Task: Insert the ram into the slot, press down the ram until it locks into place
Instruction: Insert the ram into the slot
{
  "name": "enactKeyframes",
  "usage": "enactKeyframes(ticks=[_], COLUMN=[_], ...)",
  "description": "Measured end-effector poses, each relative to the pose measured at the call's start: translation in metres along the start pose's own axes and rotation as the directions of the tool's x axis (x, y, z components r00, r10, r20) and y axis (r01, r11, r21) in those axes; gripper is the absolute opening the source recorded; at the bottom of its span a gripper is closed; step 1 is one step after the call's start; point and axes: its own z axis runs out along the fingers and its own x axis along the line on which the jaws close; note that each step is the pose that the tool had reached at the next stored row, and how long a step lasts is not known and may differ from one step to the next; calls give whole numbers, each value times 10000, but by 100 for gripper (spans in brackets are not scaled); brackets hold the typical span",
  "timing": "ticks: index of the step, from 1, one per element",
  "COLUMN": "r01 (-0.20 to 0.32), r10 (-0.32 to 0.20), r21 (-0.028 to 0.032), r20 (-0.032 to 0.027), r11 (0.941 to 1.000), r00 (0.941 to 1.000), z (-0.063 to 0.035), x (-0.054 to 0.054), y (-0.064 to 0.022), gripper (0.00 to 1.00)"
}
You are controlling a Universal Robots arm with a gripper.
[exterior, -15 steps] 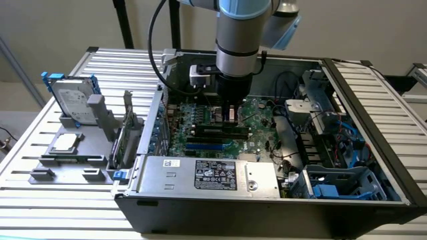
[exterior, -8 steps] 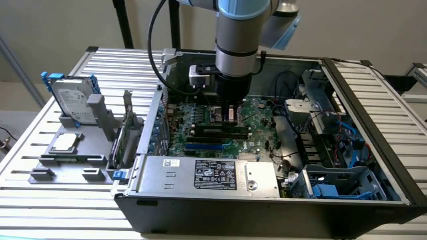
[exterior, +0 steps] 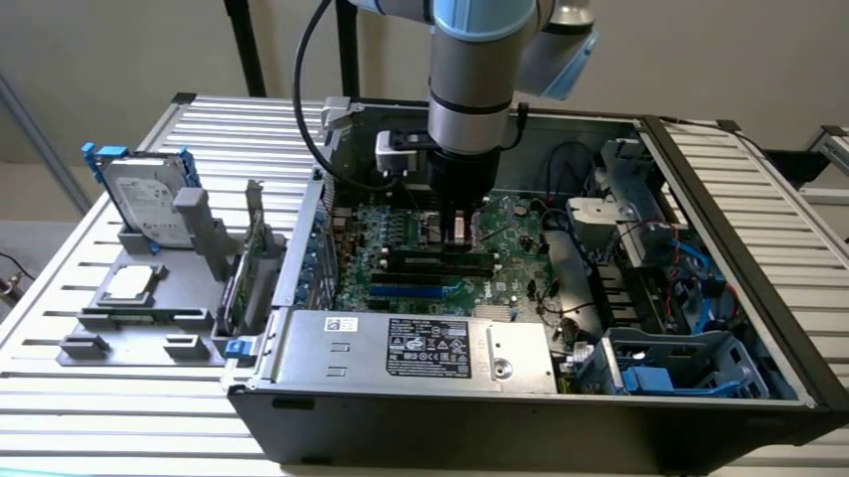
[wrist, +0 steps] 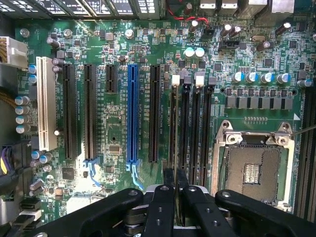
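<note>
My gripper hangs straight down into the open computer case, just above the large green motherboard. It is shut on the ram, which shows as a pale strip between the fingers. In the wrist view the two black fingers stand close together, with the ram edge-on as a thin sliver between them. Several parallel black memory slots with small end clips run away from the gripper, and the ram lines up with the slot farthest from the CPU socket. These slots lie just under the gripper.
An empty CPU socket sits beside the memory slots. Black, blue and white expansion slots lie on the other side. The power supply fills the near part of the case and cables its right. A hard drive stands outside.
</note>
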Motion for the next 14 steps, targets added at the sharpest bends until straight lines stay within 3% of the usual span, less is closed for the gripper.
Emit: enactKeyframes(ticks=[8, 10, 11, 14], r01=[0, 0, 0, -1], r10=[0, 0, 0, 1], r21=[1, 0, 0, 1], r20=[1, 2, 1, 3], r11=[10000, 10000, 10000, 10000], r00=[10000, 10000, 10000, 10000], z=[2, 2, 2, -25], x=[0, 0, 0, 0], y=[0, 0, 0, 0], gripper=[13, 15, 21, 21])
